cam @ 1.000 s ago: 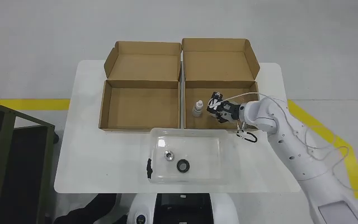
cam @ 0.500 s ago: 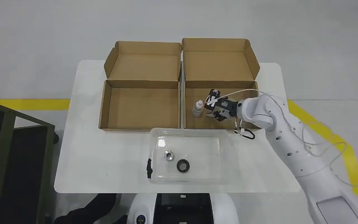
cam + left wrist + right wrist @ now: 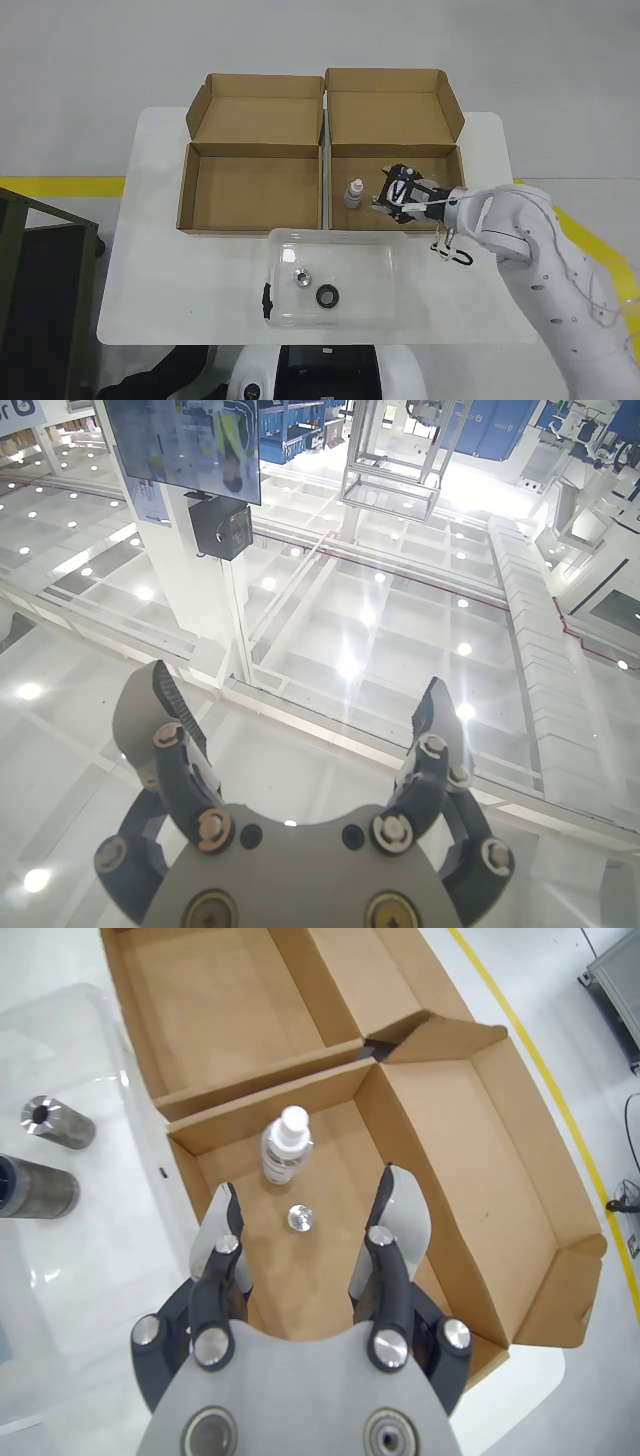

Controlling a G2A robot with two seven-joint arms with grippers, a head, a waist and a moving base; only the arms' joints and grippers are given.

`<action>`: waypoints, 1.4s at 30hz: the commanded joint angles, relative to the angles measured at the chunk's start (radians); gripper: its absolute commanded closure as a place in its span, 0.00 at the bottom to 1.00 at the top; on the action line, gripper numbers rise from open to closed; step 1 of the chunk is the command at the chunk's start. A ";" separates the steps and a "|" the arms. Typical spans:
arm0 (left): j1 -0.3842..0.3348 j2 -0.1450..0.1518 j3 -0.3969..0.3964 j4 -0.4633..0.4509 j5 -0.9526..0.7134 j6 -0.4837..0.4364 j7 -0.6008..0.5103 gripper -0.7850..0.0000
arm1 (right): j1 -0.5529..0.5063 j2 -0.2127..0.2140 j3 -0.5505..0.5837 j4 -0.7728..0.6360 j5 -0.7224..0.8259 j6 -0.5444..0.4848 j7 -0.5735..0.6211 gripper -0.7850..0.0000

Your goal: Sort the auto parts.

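Observation:
My right gripper point(image 3: 310, 1188) is open and hangs over the right cardboard box point(image 3: 395, 152), empty. Just beyond its fingertips a small silver round part point(image 3: 300, 1218) lies on the box floor point(image 3: 475, 1178). A small clear bottle with a white cap point(image 3: 285, 1148) stands a little past it, near the box's inner corner point(image 3: 353, 192). In the top view this gripper point(image 3: 400, 190) is beside the bottle. A clear tray point(image 3: 330, 234) holds a metal sleeve point(image 3: 300, 277) and a black ring point(image 3: 327, 296). My left gripper point(image 3: 300, 700) is open, pointing up at a ceiling.
The left cardboard box point(image 3: 250, 190) stands open beside the right one. A small black piece point(image 3: 267, 300) sits at the tray's left wall. In the right wrist view two steel cylinders point(image 3: 57, 1123) point(image 3: 35, 1193) lie in the tray. White table point(image 3: 160, 250) surrounds everything.
The right arm's forearm has swung outward toward the table's front right, while its gripper stayed over the right box, shifting slightly away from the bottle.

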 commanded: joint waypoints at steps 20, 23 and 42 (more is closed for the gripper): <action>0.000 0.000 0.000 0.000 0.000 0.000 0.000 0.00 | -0.159 0.017 -0.114 -0.185 -0.003 -0.107 0.033 0.42; 0.000 0.000 0.000 0.000 0.000 0.000 0.000 0.00 | -0.169 0.018 -0.141 -0.185 -0.011 -0.131 0.039 0.40; 0.000 0.000 0.000 0.000 0.000 0.000 0.000 0.00 | -0.179 0.027 -0.194 -0.136 -0.102 -0.177 0.002 0.31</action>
